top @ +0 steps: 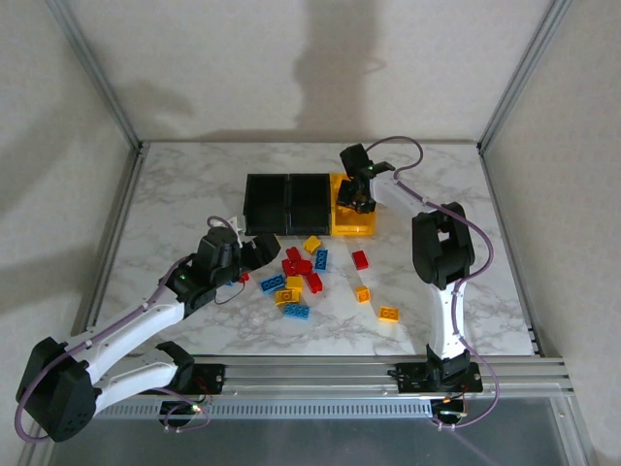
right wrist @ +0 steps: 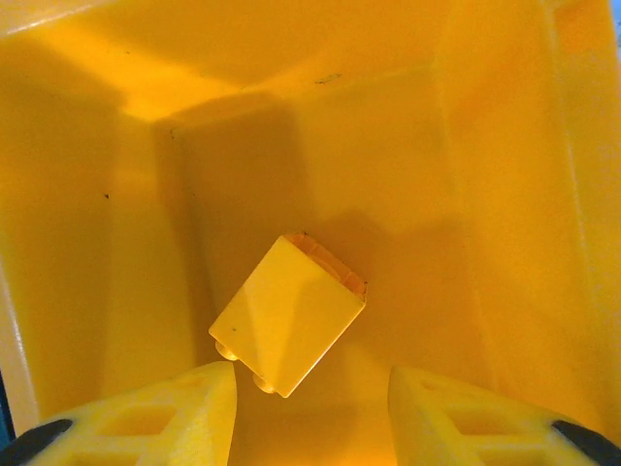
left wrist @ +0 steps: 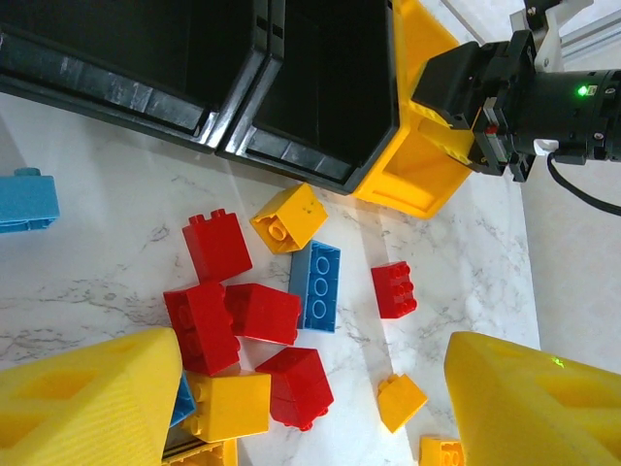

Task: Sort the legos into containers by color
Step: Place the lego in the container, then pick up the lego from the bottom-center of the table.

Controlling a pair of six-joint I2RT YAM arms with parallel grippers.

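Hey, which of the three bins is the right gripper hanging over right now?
The yellow plastic bin at the right end of the row: the right gripper hangs above it, and both black plastic bins sit to its left.

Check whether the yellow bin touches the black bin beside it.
Touching. In the left wrist view, the yellow bin sits flush against the black bin, with no gap between their walls.
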